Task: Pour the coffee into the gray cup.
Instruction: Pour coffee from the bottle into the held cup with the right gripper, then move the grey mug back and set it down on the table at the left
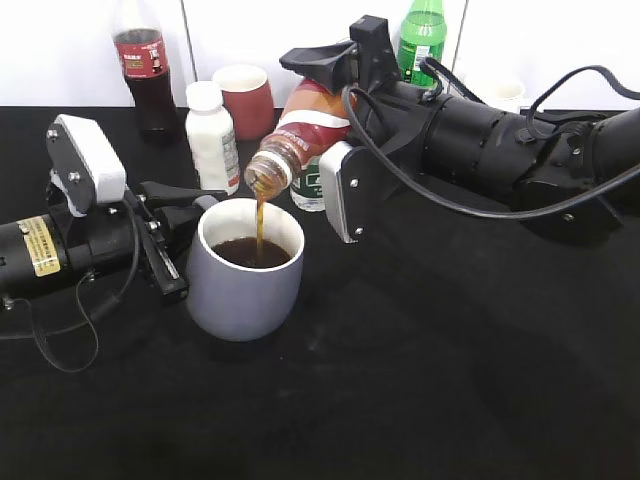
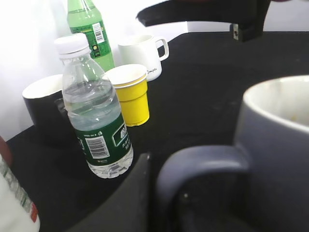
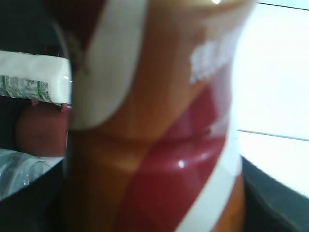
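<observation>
The gray cup [image 1: 245,285] is held above the black table at centre left, with brown coffee inside. My left gripper [image 1: 170,235] is shut on its handle [image 2: 193,166]; the cup's wall also shows in the left wrist view [image 2: 277,159]. My right gripper [image 1: 335,130] is shut on the coffee bottle [image 1: 305,130], tilted mouth-down over the cup. A thin brown stream [image 1: 260,225] falls from the bottle's mouth into the cup. The bottle's red-brown-and-white label fills the right wrist view [image 3: 159,121].
Behind the cup stand a white milk bottle [image 1: 212,135], a dark red cup [image 1: 245,100], a cola bottle [image 1: 142,65], a green bottle [image 1: 422,35] and a water bottle [image 2: 96,116]. A yellow paper cup [image 2: 130,94], a white mug [image 2: 142,55] and a black mug [image 2: 43,106] stand further back.
</observation>
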